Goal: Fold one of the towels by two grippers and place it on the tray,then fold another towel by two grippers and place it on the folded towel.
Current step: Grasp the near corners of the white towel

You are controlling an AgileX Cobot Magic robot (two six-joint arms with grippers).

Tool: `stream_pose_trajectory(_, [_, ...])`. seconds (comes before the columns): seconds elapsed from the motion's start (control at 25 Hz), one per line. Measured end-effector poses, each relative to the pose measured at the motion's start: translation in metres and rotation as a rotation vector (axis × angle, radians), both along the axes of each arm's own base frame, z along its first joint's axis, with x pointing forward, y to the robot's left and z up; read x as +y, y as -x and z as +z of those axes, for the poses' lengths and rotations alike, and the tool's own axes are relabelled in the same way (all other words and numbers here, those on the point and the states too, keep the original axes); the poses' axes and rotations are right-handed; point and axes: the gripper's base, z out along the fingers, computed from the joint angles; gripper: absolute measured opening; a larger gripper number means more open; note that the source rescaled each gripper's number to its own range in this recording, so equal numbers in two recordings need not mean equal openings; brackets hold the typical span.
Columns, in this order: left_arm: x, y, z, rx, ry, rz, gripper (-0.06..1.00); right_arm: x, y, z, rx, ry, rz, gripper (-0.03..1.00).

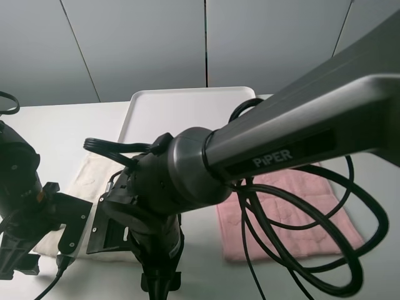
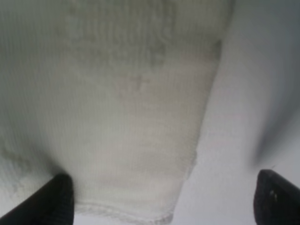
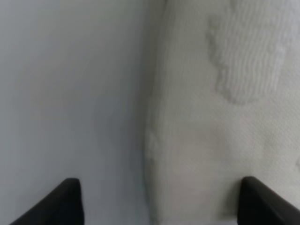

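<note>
Grey wall panels back a white table [image 1: 62, 125], where the tray [image 1: 187, 106] sits at the far middle. The cream towel [image 1: 87, 178] lies flat at the near left and the pink towel [image 1: 294, 212] lies flat at the right. Both arms hang low over the cream towel's near edge, the right one reaching across the middle. The left pincer [image 2: 164, 201] is spread wide, with a towel corner between its tips. The right pincer [image 3: 164, 206] is likewise released, straddling the towel's side hem. Neither grasps anything. The step in hand looks like the first pinch. To do it well, each pincer should drop until one tip slides under the hem and close on a single layer. Both should then lift together and carry the edge evenly toward the far side.
</note>
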Motion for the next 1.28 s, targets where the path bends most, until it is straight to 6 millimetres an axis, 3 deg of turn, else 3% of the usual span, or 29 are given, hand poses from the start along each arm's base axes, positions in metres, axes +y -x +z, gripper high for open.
stream_pose_trajectory(0.12, [0.0000,0.0000,0.0000,0.000,0.000,0.002,1.00,0.0003,-0.0005,0.0000,-0.005,-0.003,0.003,0.60])
stream_pose_trajectory(0.48, [-0.0001,-0.0001,0.0000,-0.002,0.001,0.001,1.00,0.0036,-0.0044,0.0003,-0.049,-0.038,0.013,0.02])
stream_pose_trajectory(0.8, [-0.0005,-0.0007,-0.0002,-0.008,0.006,0.000,0.99,0.0032,-0.0058,0.0005,-0.065,-0.034,0.009,0.00])
stream_pose_trajectory(0.92, [-0.0009,-0.0012,-0.0003,-0.014,0.010,0.001,0.94,0.0032,-0.0058,0.0005,-0.065,-0.034,0.009,0.00])
stream_pose_trajectory(1.04, [-0.0018,-0.0030,-0.0010,-0.031,0.020,-0.009,0.77,0.0032,-0.0058,0.0005,-0.065,-0.034,0.009,0.00])
stream_pose_trajectory(1.16, [-0.0025,-0.0040,-0.0014,-0.041,0.028,-0.011,0.52,0.0032,-0.0058,0.0005,-0.065,-0.034,0.009,0.00])
stream_pose_trajectory(1.28, [-0.0028,-0.0044,-0.0018,-0.045,0.031,-0.011,0.37,0.0032,-0.0058,0.0005,-0.065,-0.034,0.009,0.00])
